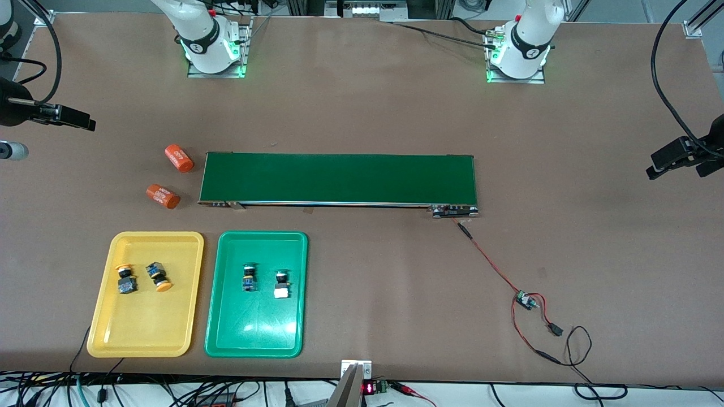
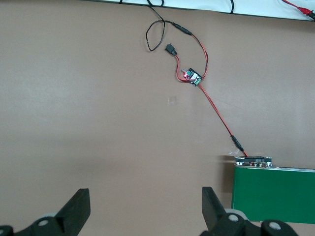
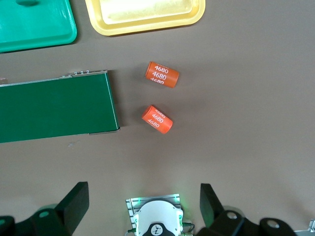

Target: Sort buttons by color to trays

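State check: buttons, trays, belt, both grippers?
Yellow tray: holds both orange-capped buttons, on their sides.
Green tray: holds two buttons, caps not clear.
Conveyor belt: bare.
Left gripper: open, holding nothing.
Right gripper: open, holding nothing.

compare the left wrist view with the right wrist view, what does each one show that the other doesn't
Only the left wrist view: a small circuit board on red and black wires running to the long dark-green conveyor belt, seen past the open left gripper.

Only the right wrist view: two orange cylinders with white print, corners of the shallow yellow plastic tray and the shallow green plastic tray, the right arm's base, and the open right gripper.

Both: the conveyor belt, one end each, and the brown table.
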Available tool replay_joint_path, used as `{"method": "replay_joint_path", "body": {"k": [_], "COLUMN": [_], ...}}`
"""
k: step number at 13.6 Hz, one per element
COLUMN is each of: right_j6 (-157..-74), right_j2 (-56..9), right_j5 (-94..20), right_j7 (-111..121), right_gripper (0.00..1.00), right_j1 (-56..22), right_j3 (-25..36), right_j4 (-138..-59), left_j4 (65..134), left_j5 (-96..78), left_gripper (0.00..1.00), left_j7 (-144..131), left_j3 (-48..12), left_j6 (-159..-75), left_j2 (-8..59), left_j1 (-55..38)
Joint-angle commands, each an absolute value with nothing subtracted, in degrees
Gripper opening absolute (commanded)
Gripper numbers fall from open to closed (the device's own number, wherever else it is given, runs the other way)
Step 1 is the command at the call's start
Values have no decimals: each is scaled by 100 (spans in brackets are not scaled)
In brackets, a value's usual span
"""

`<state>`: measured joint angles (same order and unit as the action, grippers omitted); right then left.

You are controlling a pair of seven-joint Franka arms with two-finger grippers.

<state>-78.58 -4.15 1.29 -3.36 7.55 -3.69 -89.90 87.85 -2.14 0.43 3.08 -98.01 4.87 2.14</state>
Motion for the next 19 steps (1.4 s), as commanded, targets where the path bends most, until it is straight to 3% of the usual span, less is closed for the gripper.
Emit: {"method": "replay_joint_path", "body": {"k": [1,19], "right_j6": [-7849,-8112], "right_j2": [-360,-439], "right_j5": [141,79], "right_j7": [-308,-413], "right_gripper": [100,100], "right_j1": [703,-263], "right_j3": [-474,-475], "right_j4": [-9044,-9018], "left_j4": [8771,8745], "left_j5": [-264,-237], "left_gripper": [100,100], "left_j7": [132,132], "left_j3": [334,325], "left_j6": [-9826,-9782], "left_j2": [457,457], "left_j1": [237,229]}}
